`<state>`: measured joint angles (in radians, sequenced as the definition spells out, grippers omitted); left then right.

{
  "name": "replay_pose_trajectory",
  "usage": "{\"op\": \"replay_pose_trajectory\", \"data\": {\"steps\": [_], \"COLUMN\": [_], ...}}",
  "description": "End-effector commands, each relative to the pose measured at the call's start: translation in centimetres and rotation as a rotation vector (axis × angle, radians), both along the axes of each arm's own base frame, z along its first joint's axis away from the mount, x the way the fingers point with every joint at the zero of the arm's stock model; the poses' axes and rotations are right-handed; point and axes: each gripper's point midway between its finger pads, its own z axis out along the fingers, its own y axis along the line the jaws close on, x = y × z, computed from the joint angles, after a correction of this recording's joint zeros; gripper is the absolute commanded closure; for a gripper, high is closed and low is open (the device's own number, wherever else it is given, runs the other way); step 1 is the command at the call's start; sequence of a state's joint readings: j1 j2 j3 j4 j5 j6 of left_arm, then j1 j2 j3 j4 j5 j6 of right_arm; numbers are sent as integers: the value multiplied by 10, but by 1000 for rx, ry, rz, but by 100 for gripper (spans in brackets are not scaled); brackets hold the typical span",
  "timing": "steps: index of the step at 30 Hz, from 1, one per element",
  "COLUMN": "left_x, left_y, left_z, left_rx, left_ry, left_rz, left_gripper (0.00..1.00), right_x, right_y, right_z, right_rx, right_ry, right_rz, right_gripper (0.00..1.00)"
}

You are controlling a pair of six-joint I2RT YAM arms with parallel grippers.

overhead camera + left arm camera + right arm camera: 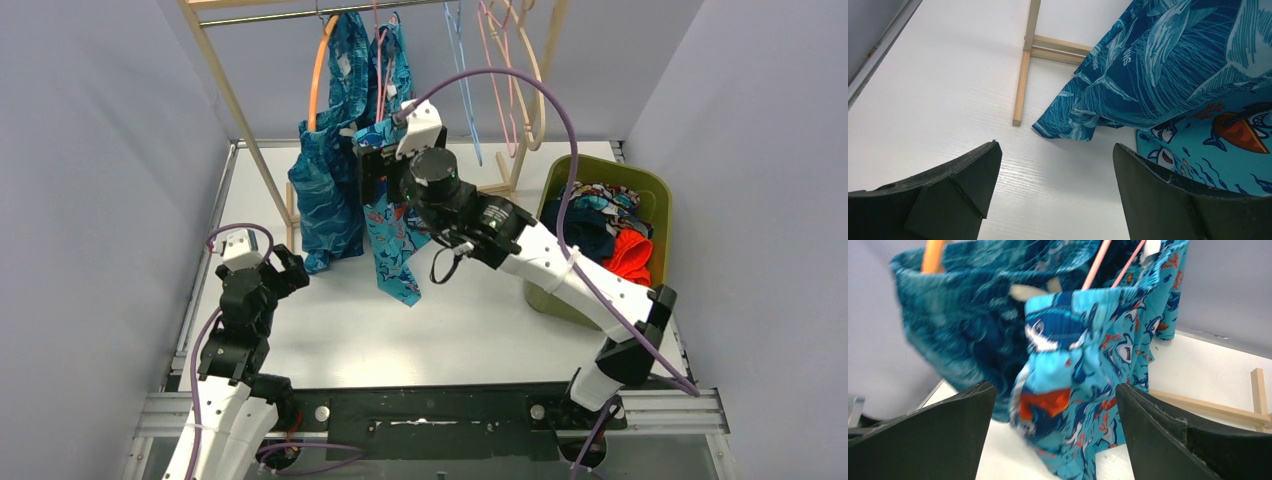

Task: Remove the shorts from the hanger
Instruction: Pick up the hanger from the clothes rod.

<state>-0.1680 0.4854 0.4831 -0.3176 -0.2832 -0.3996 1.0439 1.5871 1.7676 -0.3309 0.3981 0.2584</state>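
Two pairs of shorts hang from the rack. The dark teal print shorts (325, 190) (1158, 70) (958, 330) are on an orange hanger (318, 70) (933, 255). The turquoise cartoon-shark shorts (395, 250) (1218, 145) (1073, 375) are on a pink hanger (380, 60) (1103, 262). My right gripper (368, 170) (1055, 390) is raised and open, facing the shark shorts just under their waistband; the fabric hangs in line with the gap, ungripped. My left gripper (288, 268) (1055, 170) is open and empty, low over the table left of the hanging hems.
The wooden rack's foot (1023, 75) and leg (235, 100) stand by the left arm. Empty blue and pink hangers (500, 70) hang to the right. A green basket (655, 190) at the right holds several shorts, one orange-red (630, 255).
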Motion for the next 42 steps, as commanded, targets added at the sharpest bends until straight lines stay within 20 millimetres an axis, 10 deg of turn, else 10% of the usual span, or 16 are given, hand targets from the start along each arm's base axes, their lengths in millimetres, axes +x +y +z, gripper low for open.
{"op": "replay_pose_trajectory", "data": {"steps": [1, 9, 18, 27, 32, 42], "left_x": [5, 5, 5, 6, 5, 6], "left_y": [1, 1, 0, 0, 0, -1], "left_z": [18, 18, 18, 17, 17, 17], "left_rx": [-8, -8, -9, -8, -9, -10], "left_ry": [-65, -63, -61, -56, -57, -58], "left_rz": [8, 6, 1, 0, -2, -9], "left_gripper": [17, 17, 17, 17, 17, 17], "right_x": [20, 57, 77, 87, 70, 71], "right_y": [5, 24, -5, -14, -22, -50], "right_z": [20, 30, 24, 22, 44, 70], "right_rx": [52, 19, -35, -41, 4, 12], "right_ry": [8, 11, -15, -20, -146, -217], "right_rz": [11, -72, -259, -287, -280, -343], "right_gripper": [8, 12, 26, 54, 97, 100]}}
